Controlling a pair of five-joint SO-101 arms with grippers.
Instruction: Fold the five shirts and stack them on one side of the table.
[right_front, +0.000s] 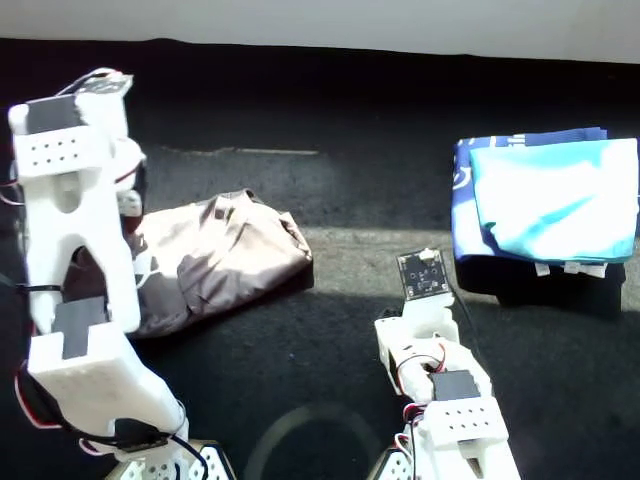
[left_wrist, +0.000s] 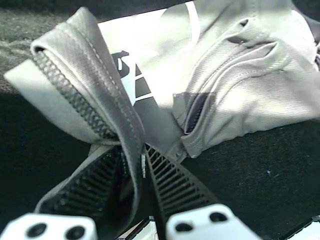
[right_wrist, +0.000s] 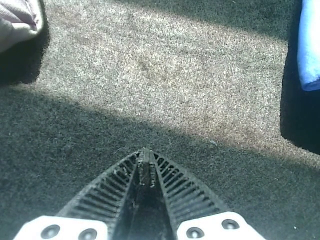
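A crumpled grey shirt (right_front: 225, 255) lies left of the table's middle. My left arm (right_front: 75, 210) stands over its left edge. In the left wrist view my left gripper (left_wrist: 142, 150) is shut on a stitched edge of the grey shirt (left_wrist: 235, 85), which folds up between the fingers. At the right edge sits a stack of folded shirts: light blue (right_front: 555, 195) on top, dark blue (right_front: 465, 190) under it, black (right_front: 545, 282) at the bottom. My right arm (right_front: 440, 370) rests near the front centre; its gripper (right_wrist: 145, 161) is shut on nothing, just above the dark cloth.
The table is covered in dark carpet-like cloth (right_front: 380, 120) with a sunlit band across the middle. A corner of the grey shirt (right_wrist: 20, 20) and an edge of the blue stack (right_wrist: 310, 55) lie on opposite sides of the right gripper. Bare cloth separates shirt and stack.
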